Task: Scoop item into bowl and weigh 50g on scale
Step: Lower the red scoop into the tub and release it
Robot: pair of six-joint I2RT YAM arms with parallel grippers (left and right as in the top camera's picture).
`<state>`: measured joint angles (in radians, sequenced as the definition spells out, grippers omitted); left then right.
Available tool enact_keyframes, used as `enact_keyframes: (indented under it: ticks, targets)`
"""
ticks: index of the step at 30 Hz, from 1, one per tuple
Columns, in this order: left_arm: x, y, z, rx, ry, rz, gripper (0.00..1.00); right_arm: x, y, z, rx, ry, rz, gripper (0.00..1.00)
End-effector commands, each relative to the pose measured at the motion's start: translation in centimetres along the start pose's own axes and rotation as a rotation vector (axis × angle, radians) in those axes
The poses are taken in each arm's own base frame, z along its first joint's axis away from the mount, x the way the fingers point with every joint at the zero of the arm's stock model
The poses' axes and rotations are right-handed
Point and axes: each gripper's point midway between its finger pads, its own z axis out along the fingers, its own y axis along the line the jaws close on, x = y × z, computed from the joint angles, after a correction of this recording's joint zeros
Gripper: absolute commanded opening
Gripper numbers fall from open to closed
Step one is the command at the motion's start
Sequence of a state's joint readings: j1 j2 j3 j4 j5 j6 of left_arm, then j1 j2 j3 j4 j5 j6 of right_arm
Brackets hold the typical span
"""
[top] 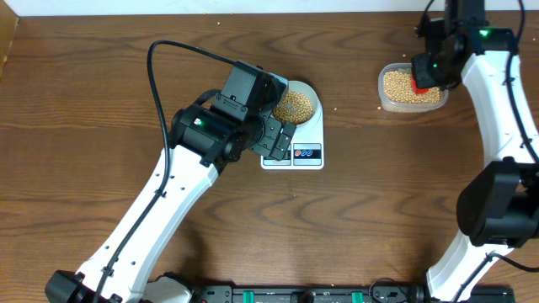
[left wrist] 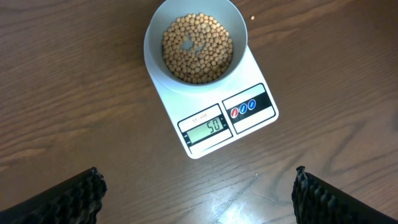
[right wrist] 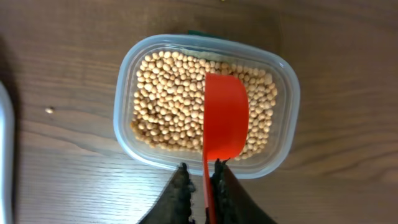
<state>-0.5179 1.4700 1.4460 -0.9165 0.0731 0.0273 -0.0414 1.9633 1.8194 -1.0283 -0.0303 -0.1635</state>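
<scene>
The pale bowl (left wrist: 155, 56) stands on the white scale (left wrist: 249, 121), half full of tan beans (left wrist: 198, 48); the display reads 50. My left gripper (left wrist: 198, 186) hovers wide open above the table, in front of the scale's display edge, with nothing between its fingers. In the overhead view it sits at the scale (top: 305, 154) beside the bowl (top: 296, 103). My right gripper (right wrist: 202, 169) is over the near rim of a clear tub (right wrist: 124, 81) of beans. It holds a red scoop (right wrist: 225, 115) above those beans. Its handle runs between the slightly parted fingers.
The clear tub (top: 389, 99) stands at the table's far right, the scale near the centre. Single stray beans lie on the wood near the tub (right wrist: 49, 110) and beyond the bowl (left wrist: 252, 17). A black cable (top: 156, 63) loops over the left arm.
</scene>
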Motion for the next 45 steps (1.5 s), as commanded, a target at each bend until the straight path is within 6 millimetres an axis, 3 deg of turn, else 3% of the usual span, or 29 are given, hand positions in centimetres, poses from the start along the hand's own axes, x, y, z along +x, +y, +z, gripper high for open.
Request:
enact_keyframes:
  ticks: [1, 3, 8, 12, 18, 25, 33, 39, 45]
  targets:
    - [0.5, 0.1, 0.5, 0.0, 0.02, 0.008, 0.98, -0.6, -0.2, -1.3, -0.115, -0.046, 0.174, 0.15]
    - [0.5, 0.1, 0.5, 0.0, 0.02, 0.008, 0.98, -0.5, -1.3, -1.4, -0.128, -0.044, 0.318, 0.16]
    - [0.5, 0.1, 0.5, 0.0, 0.02, 0.008, 0.98, -0.1, -4.5, -1.1, -0.109, -0.044, 0.682, 0.3]
    - [0.5, 0.1, 0.5, 0.0, 0.02, 0.008, 0.98, -1.0, -4.6, -0.6, -0.178, -0.061, 0.816, 0.33]
    - [0.5, 0.1, 0.5, 0.0, 0.02, 0.008, 0.98, -1.7, -3.0, 0.0, -0.273, -0.05, 0.865, 0.43]
    - [0.5, 0.1, 0.5, 0.0, 0.02, 0.008, 0.98, -0.6, -2.4, 1.0, -0.271, -0.012, 0.867, 0.45]
    - [0.5, 0.1, 0.5, 0.0, 0.02, 0.008, 0.98, 1.5, -2.2, 2.0, -0.251, 0.047, 0.813, 0.79]
    - [0.5, 0.1, 0.5, 0.0, 0.02, 0.008, 0.98, 4.0, -3.7, 2.2, -0.143, 0.111, 0.741, 0.99]
    - [0.5, 0.1, 0.5, 0.0, 0.02, 0.008, 0.98, 5.6, -5.5, 2.3, -0.037, 0.144, 0.681, 0.99]
